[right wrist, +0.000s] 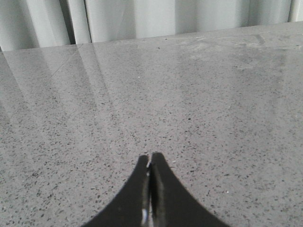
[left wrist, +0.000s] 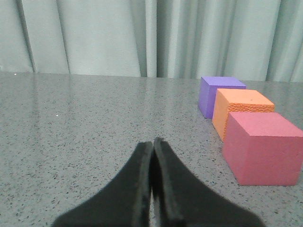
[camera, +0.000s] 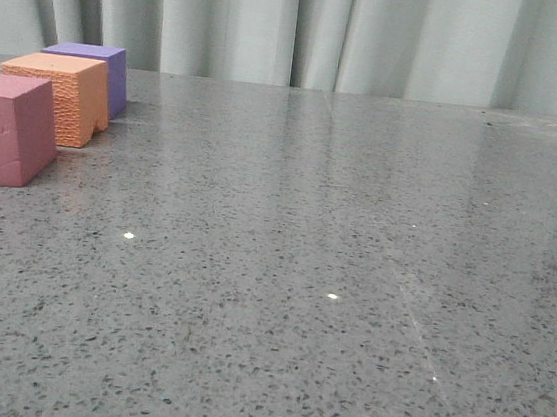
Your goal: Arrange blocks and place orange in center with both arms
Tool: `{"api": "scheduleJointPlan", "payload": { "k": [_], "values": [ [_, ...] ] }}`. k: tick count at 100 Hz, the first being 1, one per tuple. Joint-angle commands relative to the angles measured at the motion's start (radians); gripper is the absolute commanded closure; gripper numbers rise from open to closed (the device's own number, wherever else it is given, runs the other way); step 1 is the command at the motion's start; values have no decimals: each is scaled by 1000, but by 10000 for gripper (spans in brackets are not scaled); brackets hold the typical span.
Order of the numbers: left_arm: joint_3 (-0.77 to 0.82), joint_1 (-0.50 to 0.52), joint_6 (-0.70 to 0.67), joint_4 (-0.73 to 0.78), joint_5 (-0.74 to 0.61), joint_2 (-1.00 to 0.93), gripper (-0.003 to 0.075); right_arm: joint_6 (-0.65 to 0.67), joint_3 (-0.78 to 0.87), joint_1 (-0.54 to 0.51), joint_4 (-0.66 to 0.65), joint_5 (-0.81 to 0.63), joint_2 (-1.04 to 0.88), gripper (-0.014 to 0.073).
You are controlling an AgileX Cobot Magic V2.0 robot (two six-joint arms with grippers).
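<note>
Both grippers low over the desk, jaws pressed together, three cubes in a row at the left edge.

The left gripper (left wrist: 152,142) sits low, near level with the desk (camera: 351,277), its jaws pressed together and holding nothing; the right gripper (right wrist: 150,157) is posed the same, jaws closed on nothing. The desk is glossy grey speckled stone, with pale pleated curtains (camera: 299,25) behind its far edge. Along the left edge the pink-red cube (camera: 6,129) stands nearest, the orange cube (camera: 58,95) in the middle, the purple cube (camera: 98,72) farthest. They lie ahead of the left jaws and off to one side, apart from them.
</note>
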Motion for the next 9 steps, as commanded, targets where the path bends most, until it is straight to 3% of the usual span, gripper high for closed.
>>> {"api": "scheduleJointPlan", "payload": {
  "k": [1, 9],
  "values": [
    [55, 1, 2, -8, -92, -31, 733, -9, -14, -5, -3, -84, -24, 661],
    [55, 1, 2, -8, -92, -31, 733, -9, -14, -5, -3, -84, -24, 661]
  ]
}}
